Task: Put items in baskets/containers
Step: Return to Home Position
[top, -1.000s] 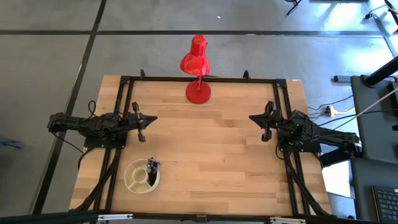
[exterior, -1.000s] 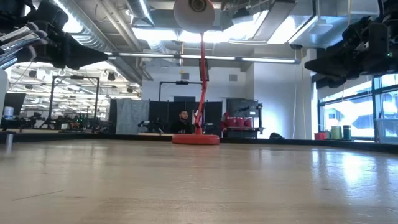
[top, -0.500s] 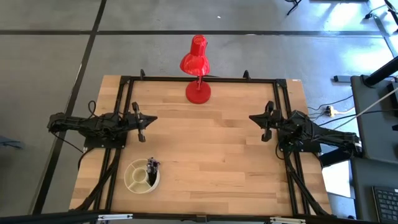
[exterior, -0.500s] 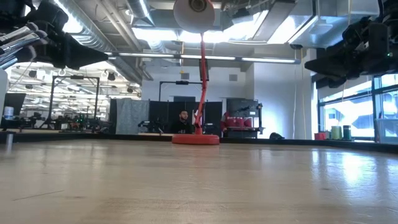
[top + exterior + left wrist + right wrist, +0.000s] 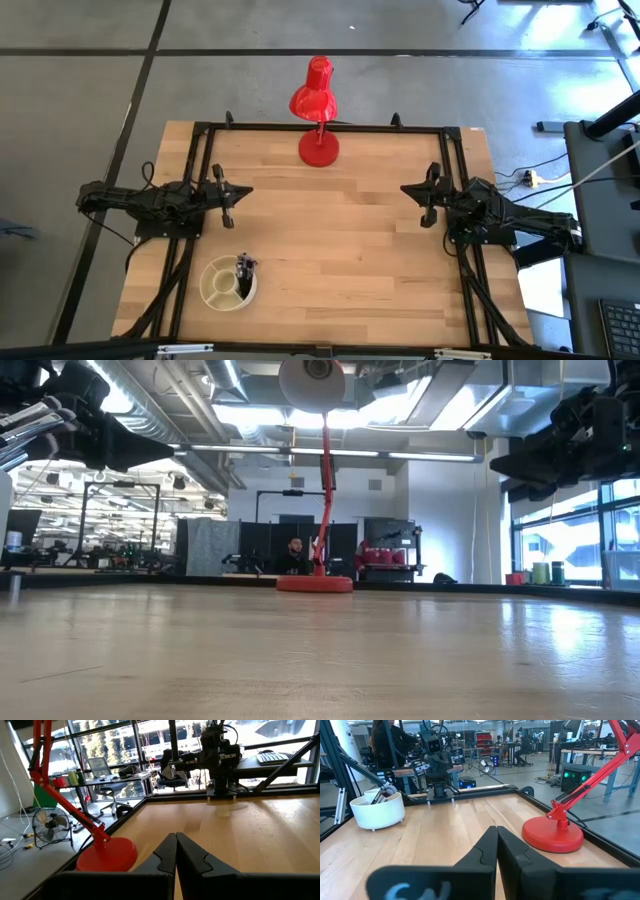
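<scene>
High view: dish [image 5: 207, 285] near left hand [image 5: 244, 192]

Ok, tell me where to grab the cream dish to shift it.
Pinch the cream dish by its rim on the empty side, away from the brushes, coming straight down: one finger in an empty compartment, one outside. The wall is thin and upright; the whole dish looks too wide to span. The left gripper sits nearest.
</scene>
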